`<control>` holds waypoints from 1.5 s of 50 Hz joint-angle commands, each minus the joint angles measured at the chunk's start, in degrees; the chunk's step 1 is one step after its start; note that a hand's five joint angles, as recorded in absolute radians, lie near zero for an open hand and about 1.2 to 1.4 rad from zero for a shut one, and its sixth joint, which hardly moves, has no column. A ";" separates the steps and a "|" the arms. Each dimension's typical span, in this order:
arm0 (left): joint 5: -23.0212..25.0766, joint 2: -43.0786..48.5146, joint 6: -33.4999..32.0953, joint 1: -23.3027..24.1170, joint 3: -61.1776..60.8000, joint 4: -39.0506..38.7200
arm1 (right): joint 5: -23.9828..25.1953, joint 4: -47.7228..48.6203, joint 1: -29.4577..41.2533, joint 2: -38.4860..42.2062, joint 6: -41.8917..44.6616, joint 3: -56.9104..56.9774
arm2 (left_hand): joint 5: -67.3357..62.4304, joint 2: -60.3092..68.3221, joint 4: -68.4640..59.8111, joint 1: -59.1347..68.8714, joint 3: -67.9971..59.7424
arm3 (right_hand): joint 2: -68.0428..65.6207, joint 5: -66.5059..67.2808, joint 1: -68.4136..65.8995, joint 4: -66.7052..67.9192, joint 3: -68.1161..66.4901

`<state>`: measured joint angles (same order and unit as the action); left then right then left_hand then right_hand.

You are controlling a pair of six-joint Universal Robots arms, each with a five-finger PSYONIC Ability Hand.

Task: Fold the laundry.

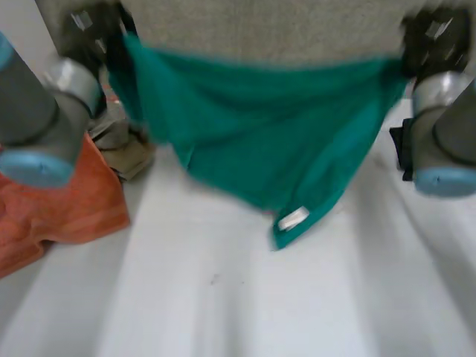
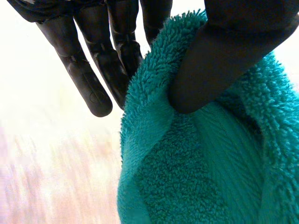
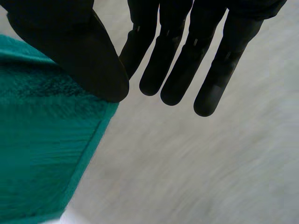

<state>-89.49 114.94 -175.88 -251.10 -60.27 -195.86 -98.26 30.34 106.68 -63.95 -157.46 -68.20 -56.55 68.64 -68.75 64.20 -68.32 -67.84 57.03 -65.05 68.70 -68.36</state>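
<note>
Hanging spread above white table (image 1: 223,297): teal towel (image 1: 260,134), one top corner pinched by left hand (image 2: 224,56), other by right hand (image 3: 70,46); bare tabletop beneath, orange towel (image 1: 67,201) near its left edge.

1. White tag (image 1: 292,218): sewn at the hem of the green towel (image 1: 253,126), near its lowest hanging corner, seen in the head view. The tag's face looks blank, and any print on it is too small and blurred to read.
2. Round moulded mark: on a finger (image 2: 96,97) of the left hand (image 2: 117,42), near the fingertip, seen in the left wrist view. It is a small circle crossed by a short line and carries no letters or digits.
3. No word, brand name, number or sign can be read in any of the three views.
</note>
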 commanded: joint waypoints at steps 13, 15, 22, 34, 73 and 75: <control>1.41 -7.55 6.60 -3.43 -16.70 1.01 | 14.67 -4.14 -2.18 -17.53 -3.21 -17.47 | -13.45 11.36 -11.25 15.80 -11.68 | -12.16 12.97 -14.95 11.30 -11.64; 2.12 -5.62 6.34 -3.43 -19.17 0.65 | 16.17 -5.11 -2.36 -16.56 -2.86 -20.73 | -13.45 11.36 -11.25 15.80 -11.68 | -12.16 12.97 -14.95 11.30 -11.64; 2.30 6.95 1.86 -4.13 -24.46 -1.11 | 19.60 -5.29 -2.89 -5.32 2.14 -31.38 | -13.45 11.36 -11.25 15.80 -11.68 | -12.16 12.97 -14.95 11.30 -11.64; 3.88 3.99 -3.86 -6.50 -26.04 1.18 | 15.03 -6.26 -2.89 -0.38 5.23 -31.91 | 43.52 -45.61 45.72 -41.16 45.28 | -12.16 12.97 -14.95 11.30 -11.64; 9.77 -8.42 -32.51 -5.45 -54.96 -1.10 | 14.42 -7.05 -2.01 -2.84 0.31 -33.40 | 31.96 -34.05 34.16 -29.60 33.72 | -12.16 12.97 -14.95 11.30 -11.64; 9.60 -7.28 -32.60 -5.27 -54.78 -2.85 | 14.42 -6.88 -2.09 -2.84 0.39 -33.58 | 30.62 -32.70 32.81 -28.26 32.38 | -12.16 12.97 -14.95 11.30 -11.64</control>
<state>-78.96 104.79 -208.71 -256.58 -116.12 -194.46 -83.81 23.30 104.84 -66.78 -157.15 -101.30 -19.21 28.87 -29.10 28.92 -28.89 -67.98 57.44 -65.05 68.74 -68.41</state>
